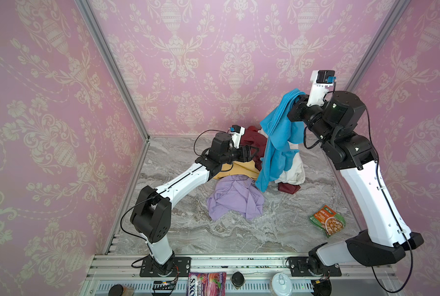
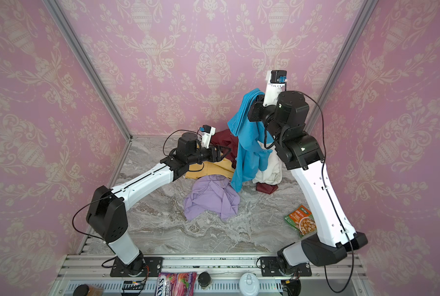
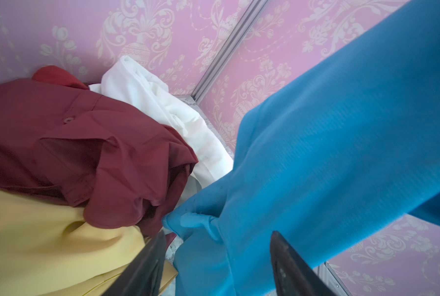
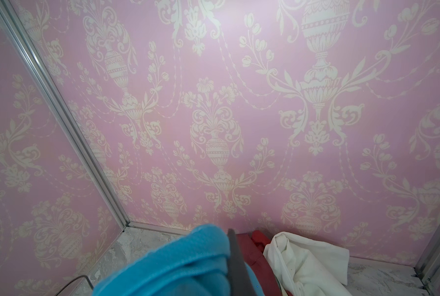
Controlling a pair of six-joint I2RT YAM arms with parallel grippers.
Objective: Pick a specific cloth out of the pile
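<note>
The cloth point(image 1: 277, 138) point(image 2: 247, 148), bright turquoise blue, hangs high over the back of the table. My right gripper point(image 1: 297, 98) point(image 2: 255, 99) is shut on its top fold. In the right wrist view the cloth point(image 4: 172, 266) bunches around my gripper point(image 4: 221, 258), hiding one finger. Its lower end trails down onto the pile point(image 1: 242, 171) point(image 2: 213, 169) of maroon, yellow, white and lilac cloths. My left gripper point(image 1: 254, 153) point(image 2: 225, 153) is low at the pile, beside the hanging cloth. In the left wrist view the gripper point(image 3: 218, 251) is open, the cloth point(image 3: 316, 153) hanging just beyond its empty fingers.
A lilac cloth point(image 1: 235, 198) lies spread nearer the front. A snack packet point(image 1: 327, 220) point(image 2: 302, 220) lies on the marble at the right. A berry sweets bag point(image 1: 206, 284) and jars sit on the front rail. Pink papered walls close in three sides.
</note>
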